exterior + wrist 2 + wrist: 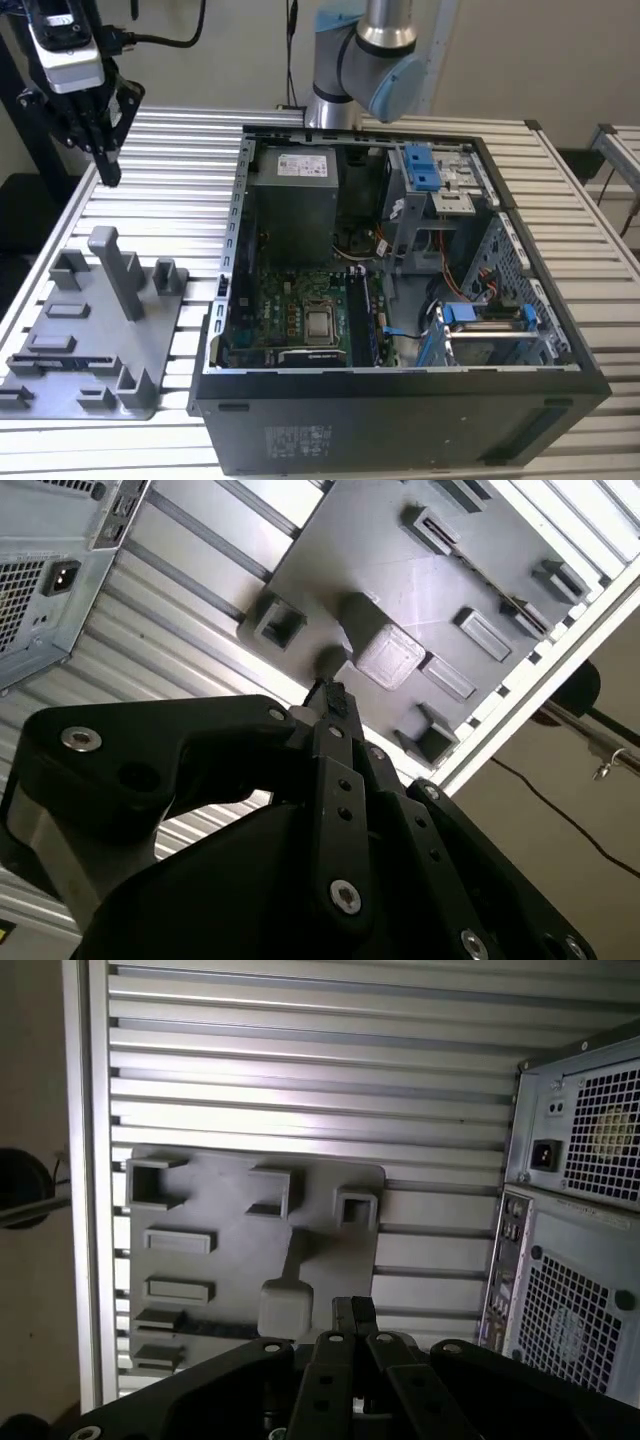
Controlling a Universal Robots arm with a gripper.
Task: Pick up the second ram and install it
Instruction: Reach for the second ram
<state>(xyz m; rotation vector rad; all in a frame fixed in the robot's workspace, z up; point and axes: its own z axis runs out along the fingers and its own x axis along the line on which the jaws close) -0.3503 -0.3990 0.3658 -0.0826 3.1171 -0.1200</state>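
My gripper (106, 170) hangs shut and empty above the table at the exterior view's left, over the far end of the grey holder tray (60, 335). Both wrist views show its fingertips (330, 695) (351, 1312) pressed together with nothing between them. The second ram (48, 361) is a thin dark strip standing on edge in a slot at the near end of the tray, well apart from the gripper. It also appears as a dark line across the tray (195, 1329) in the first wrist view.
The open computer case (400, 400) lies on the slatted table, to the exterior view's right of the tray. Its motherboard holds the processor (320, 323) and memory slots (372, 318) beside it. A tall post (118, 270) rises from the tray beneath the gripper.
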